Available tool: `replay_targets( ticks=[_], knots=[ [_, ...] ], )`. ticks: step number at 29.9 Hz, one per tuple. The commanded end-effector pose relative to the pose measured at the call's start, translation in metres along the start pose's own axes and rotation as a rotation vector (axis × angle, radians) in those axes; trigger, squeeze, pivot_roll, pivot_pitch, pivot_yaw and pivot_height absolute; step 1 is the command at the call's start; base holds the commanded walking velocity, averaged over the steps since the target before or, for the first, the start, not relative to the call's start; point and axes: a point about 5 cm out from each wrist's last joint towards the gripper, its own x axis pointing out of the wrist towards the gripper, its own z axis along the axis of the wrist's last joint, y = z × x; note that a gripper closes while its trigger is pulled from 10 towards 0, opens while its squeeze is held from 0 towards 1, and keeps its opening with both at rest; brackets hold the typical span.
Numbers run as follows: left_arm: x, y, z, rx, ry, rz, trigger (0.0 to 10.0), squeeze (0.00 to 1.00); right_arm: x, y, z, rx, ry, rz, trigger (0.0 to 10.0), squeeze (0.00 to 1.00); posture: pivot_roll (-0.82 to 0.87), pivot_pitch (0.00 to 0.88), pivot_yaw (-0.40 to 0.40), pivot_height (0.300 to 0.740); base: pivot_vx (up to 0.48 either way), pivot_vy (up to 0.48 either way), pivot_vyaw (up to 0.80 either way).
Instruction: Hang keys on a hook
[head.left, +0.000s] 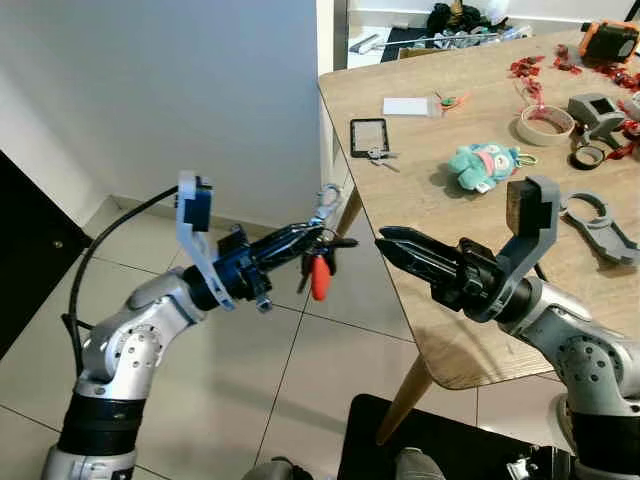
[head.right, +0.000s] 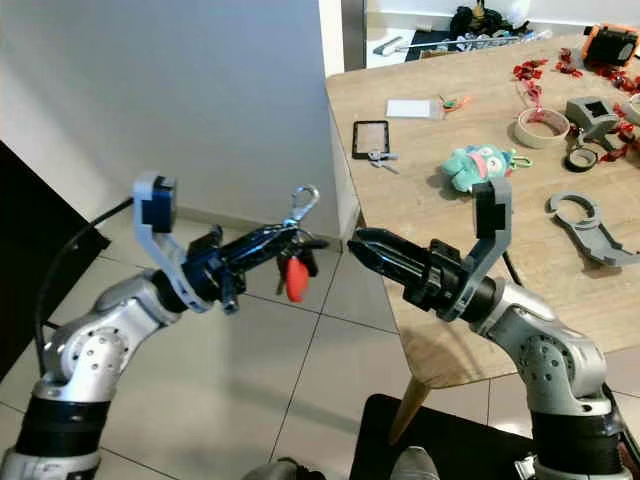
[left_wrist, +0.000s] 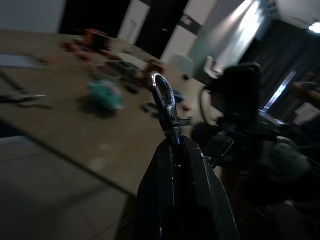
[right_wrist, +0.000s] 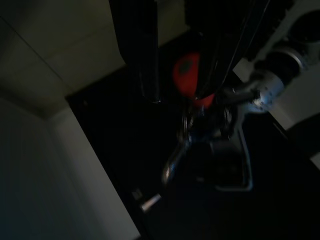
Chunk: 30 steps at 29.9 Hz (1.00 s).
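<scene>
My left gripper (head.left: 318, 240) is shut on a bunch of keys (head.left: 322, 250), held over the tiled floor beside the table's corner. A silver carabiner (head.right: 303, 203) sticks up from its fingertips and a red fob (head.left: 319, 277) hangs below them. In the left wrist view the carabiner (left_wrist: 164, 100) rises just beyond the closed fingertips (left_wrist: 170, 155). My right gripper (head.left: 385, 240) is open and points at the left one from a short gap away, without touching. In the dark right wrist view the red fob (right_wrist: 187, 75) lies between its two fingers (right_wrist: 135, 50).
A wooden table (head.left: 440, 330) fills the right side, carrying a phone (head.left: 368, 135), another small key set (head.left: 381, 154), a teal plush toy (head.left: 485, 166), a tape roll (head.left: 546, 124) and grey parts. A white wall (head.left: 160, 90) stands behind the left arm. A black mat (head.left: 440, 450) lies below.
</scene>
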Motion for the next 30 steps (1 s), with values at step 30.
replay_targets(
  ticks=[30],
  knots=[
    [-0.113, 0.079, -0.023, 0.014, -0.062, 0.736, 10.0, 0.00, -0.036, 0.076, -0.060, 0.252, 0.401, 0.400, 10.0, 0.00, -0.11, 0.160, 0.092, 0.740, 0.000, 0.000, 0.00]
  ],
)
